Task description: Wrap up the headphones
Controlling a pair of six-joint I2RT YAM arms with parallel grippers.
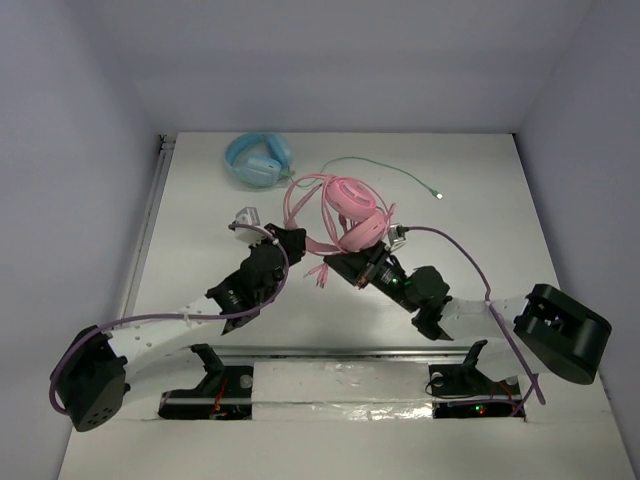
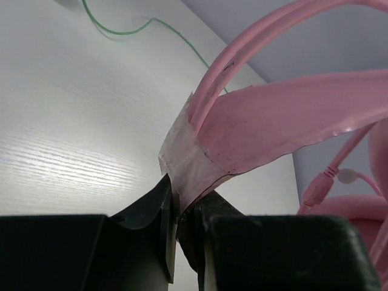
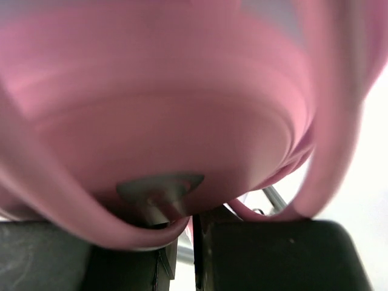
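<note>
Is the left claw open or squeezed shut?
Shut. The left gripper pinches the headphones by their headband, with its black fingers pressed against it.

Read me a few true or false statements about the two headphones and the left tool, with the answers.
1. The left tool clamps the pink headphones by the band. True.
2. The blue headphones lie right of the pink ones. False: they lie to the left, farther back.
3. A green cable lies on the table. True.
4. A tool holds the blue headphones. False: nothing touches them.
</note>
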